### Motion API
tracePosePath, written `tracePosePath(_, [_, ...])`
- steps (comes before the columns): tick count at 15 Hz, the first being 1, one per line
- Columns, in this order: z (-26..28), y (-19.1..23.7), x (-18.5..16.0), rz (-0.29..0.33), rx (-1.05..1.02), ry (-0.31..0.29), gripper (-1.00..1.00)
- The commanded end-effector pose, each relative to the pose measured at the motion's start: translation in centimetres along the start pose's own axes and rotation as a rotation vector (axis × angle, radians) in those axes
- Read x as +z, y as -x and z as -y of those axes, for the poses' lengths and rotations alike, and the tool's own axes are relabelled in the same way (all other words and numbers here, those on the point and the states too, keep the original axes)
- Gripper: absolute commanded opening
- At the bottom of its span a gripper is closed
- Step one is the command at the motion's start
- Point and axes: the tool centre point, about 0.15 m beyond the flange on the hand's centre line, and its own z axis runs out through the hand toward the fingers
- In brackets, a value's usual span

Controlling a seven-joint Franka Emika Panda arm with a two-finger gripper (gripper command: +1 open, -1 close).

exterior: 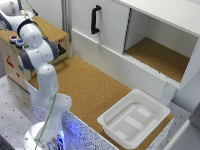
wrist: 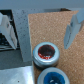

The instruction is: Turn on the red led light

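- Red led light (wrist: 45,51) sits on the cork surface (wrist: 50,27) in the wrist view, touching the blue-centred one (wrist: 52,78) — that one is cut off at the frame edge.
- Gripper (wrist: 37,27) is spread wide, its blurred fingers (wrist: 73,27) above the light, gripping nothing.
- White tray (exterior: 114,128) near the exterior view's right holds nothing visible.

Matt, grainy cork top (wrist: 55,27) carries the glossy-centred red led light (wrist: 46,51); white tray (exterior: 117,112) looks smooth plastic.

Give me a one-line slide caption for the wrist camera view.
Open gripper poised above the red led light on cork, blue-centred cap beside it.
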Motion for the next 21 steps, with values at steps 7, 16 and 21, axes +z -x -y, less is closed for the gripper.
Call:
tracePosePath(7, [0.3, -2.8, 3.0, 0.153, 0.114, 0.098, -1.0])
tracePosePath(16, [-1.6, -5.4, 5.8, 0.061, 0.108, 0.091, -1.0])
tracePosePath(21, [-2.0, -4.8, 8.1, 0.092, 0.128, 0.082, -1.0])
